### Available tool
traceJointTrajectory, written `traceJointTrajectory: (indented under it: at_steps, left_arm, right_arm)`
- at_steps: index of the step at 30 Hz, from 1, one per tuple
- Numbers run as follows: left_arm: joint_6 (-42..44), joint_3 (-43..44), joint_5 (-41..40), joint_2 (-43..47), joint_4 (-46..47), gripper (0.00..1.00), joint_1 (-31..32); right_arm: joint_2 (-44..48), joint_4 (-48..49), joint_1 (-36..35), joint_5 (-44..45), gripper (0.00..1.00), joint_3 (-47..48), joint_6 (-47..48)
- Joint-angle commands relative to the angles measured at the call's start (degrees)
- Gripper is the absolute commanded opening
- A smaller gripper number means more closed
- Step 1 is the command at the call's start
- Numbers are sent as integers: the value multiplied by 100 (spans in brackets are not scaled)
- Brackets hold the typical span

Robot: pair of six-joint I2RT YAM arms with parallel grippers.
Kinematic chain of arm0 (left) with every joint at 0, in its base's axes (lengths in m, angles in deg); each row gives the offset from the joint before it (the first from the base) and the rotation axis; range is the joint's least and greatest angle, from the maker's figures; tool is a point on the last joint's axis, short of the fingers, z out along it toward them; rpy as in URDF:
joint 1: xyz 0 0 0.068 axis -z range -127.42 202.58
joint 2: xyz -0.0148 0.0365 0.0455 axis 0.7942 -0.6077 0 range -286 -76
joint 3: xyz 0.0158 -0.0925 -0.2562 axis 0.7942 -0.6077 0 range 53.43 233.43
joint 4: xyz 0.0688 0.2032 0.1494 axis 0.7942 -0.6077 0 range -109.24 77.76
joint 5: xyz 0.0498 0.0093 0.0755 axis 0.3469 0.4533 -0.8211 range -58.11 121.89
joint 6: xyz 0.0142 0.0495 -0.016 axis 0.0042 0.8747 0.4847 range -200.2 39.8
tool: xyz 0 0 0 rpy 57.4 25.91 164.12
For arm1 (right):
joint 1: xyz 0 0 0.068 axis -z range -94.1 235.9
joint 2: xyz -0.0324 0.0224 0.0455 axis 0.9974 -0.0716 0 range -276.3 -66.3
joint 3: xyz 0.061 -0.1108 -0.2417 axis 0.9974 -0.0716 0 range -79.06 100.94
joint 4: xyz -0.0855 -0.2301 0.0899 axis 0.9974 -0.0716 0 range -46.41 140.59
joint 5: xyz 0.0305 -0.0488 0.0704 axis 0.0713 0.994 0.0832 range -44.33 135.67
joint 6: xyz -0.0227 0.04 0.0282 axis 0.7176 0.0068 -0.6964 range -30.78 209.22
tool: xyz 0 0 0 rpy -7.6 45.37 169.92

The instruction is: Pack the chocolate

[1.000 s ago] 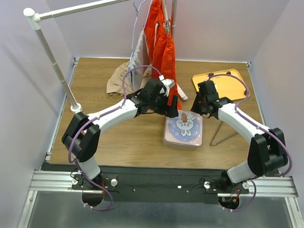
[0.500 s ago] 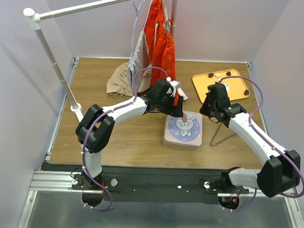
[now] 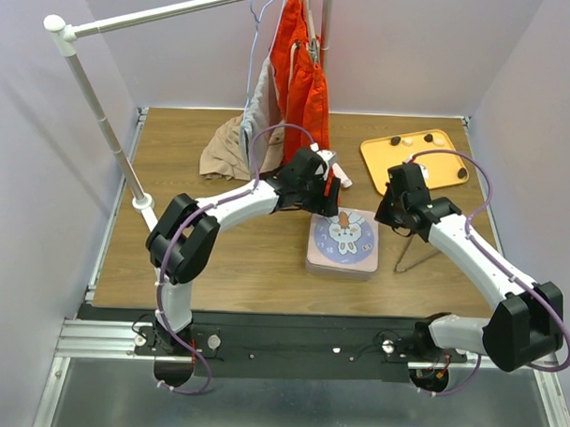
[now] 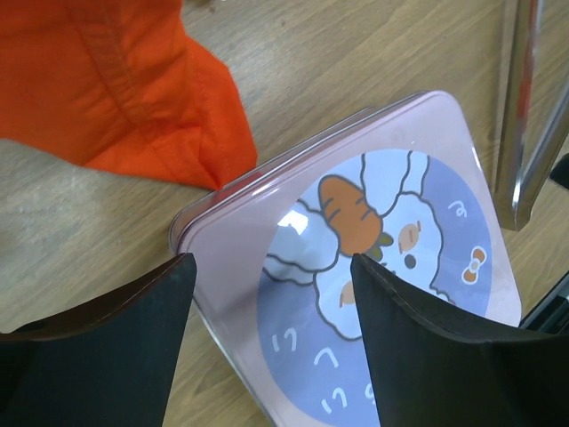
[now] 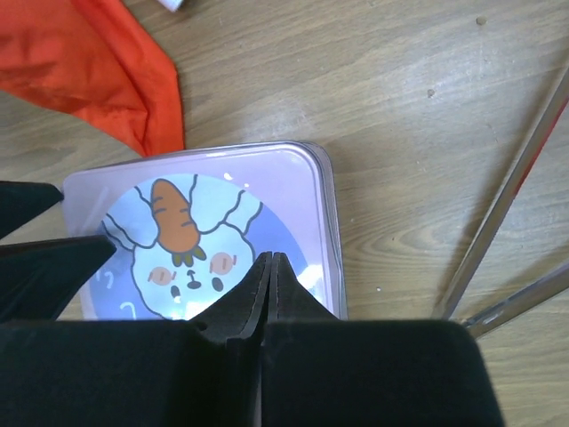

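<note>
Desk [image 3: 171,247]: carries all. Cloth [image 3: 308,92]: hangs orange near far edge's middle. Tin [image 3: 344,244]: sits lidded near centre. Tray [image 3: 376,153]: lies by far right corner. Left gripper [image 4: 268,267]: hovers released over tin's far left corner. Right gripper [image 5: 269,262]: hangs clenched, empty, by tin's far right corner. Chocolate [image 3: 396,141]: rests on tray, dark and pale pieces scattered.

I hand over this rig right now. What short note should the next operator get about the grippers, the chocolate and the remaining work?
Left gripper: open, empty, low over the far-left part of the rabbit-print tin.
Right gripper: shut, empty, over the tin's right side.
Chocolate pieces: dark and white ones lie on the orange tray, far right.
Done: nothing visibly packed; the lid is on, inside hidden.
To do: likely remove the lid, move the pieces into the tin, close it.
</note>
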Motion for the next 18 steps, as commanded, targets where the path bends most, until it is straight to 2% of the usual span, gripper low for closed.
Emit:
traceJointTrajectory:
  at_steps: [1, 5, 9, 13, 15, 18]
  left_arm:
    - [78, 57, -379, 499, -345, 77, 28]
    - [87, -110, -326, 605, -310, 69, 80]
    - [78, -190, -309, 299, -195, 62, 247]
    - [148, -242, -546, -45, -107, 47, 405]
    - [166, -286, -537, -124, -125, 45, 414]
    - [210, -321, -572, 120, -186, 44, 414]
  right_arm:
    - [-127, -56, 29, -111, 6, 451, -13]
    - [-469, 58, 29, -322, 6, 531, -13]
    - [-978, 462, 29, -427, 6, 136, -31]
    - [-1418, 840, 29, -735, 6, -356, -145]
    - [-1393, 832, 29, -770, 5, -392, -145]
    - [-789, 780, 29, -823, 5, -401, -93]
